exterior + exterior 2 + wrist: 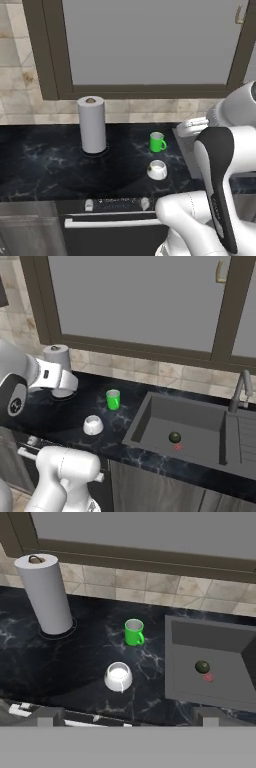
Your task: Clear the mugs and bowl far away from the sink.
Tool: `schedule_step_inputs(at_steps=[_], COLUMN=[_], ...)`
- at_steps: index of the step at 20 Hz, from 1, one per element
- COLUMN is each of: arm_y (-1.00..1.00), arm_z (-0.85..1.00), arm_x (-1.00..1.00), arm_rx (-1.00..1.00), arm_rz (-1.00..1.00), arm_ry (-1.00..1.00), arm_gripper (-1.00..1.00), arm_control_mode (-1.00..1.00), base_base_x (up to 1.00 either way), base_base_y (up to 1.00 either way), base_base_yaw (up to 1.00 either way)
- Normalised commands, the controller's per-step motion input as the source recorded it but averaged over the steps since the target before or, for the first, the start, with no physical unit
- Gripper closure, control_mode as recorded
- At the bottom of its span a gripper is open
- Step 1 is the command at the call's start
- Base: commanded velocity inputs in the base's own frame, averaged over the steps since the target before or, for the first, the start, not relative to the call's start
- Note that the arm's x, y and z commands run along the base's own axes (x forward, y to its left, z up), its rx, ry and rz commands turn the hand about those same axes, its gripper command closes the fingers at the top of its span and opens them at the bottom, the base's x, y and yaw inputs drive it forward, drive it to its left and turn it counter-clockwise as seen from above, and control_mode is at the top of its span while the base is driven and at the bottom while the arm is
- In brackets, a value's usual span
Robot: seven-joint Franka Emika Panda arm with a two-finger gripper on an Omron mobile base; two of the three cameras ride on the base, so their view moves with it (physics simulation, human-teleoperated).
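Hand view puts the claw (125, 719), fingers spread and empty, high above the counter (75, 667), with the bowl (118, 677) straight ahead below, nearer than the mug (133, 632) beside the sink (210, 662)

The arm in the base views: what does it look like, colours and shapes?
Glossy white rounded shells with a long dark band along one link. In the right base view, a dark round joint cap bears a small pale mark. No cables visible. The tool's tips are small grey blocks.

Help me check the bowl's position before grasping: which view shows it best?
The hand view: the bowl sits near centre, seen from above, rim and inside visible. Both base views show it smaller, side-on, beside the green mug.
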Motion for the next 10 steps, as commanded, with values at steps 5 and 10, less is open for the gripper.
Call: schedule_step_inputs(at_steps=[5, 10], arm_y=[0.0, 0.0], arm_z=[0.0, 0.0], arm_x=[0.0, 0.0], arm_rx=[0.0, 0.0], arm_rz=[0.0, 0.0], arm_ry=[0.0, 0.0], arm_gripper=[-1.0, -1.0], arm_control_mode=[1.0, 1.0], base_base_x=[-0.01, 0.0], base_base_y=[0.0, -0.27], base_base_yaw=[0.04, 0.16])
